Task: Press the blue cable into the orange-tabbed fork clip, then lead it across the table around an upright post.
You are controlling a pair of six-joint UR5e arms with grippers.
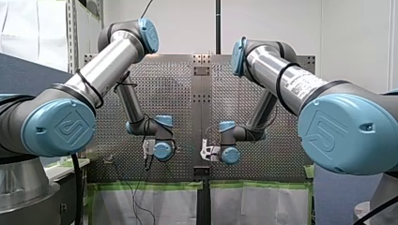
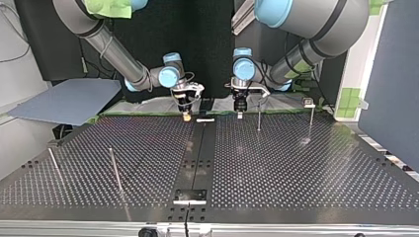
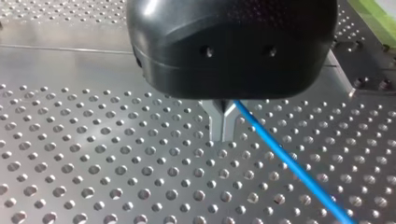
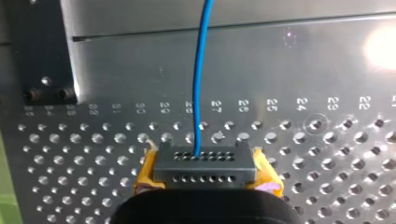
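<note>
Blue cable (image 3: 289,163) — pinched in left jaws, slants straight away

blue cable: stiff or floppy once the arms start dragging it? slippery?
Probably flexible yet springy: the blue cable runs as a straight line out of my left gripper and ahead of my right gripper, no droop showing. Likely light: it is thin beside the holes of the perforated table. Its smooth-looking jacket might slip in a grip; unconfirmed.

White back wall (image 1: 356,42); dark blue partition (image 2: 390,74); grey board (image 2: 64,101).
</note>
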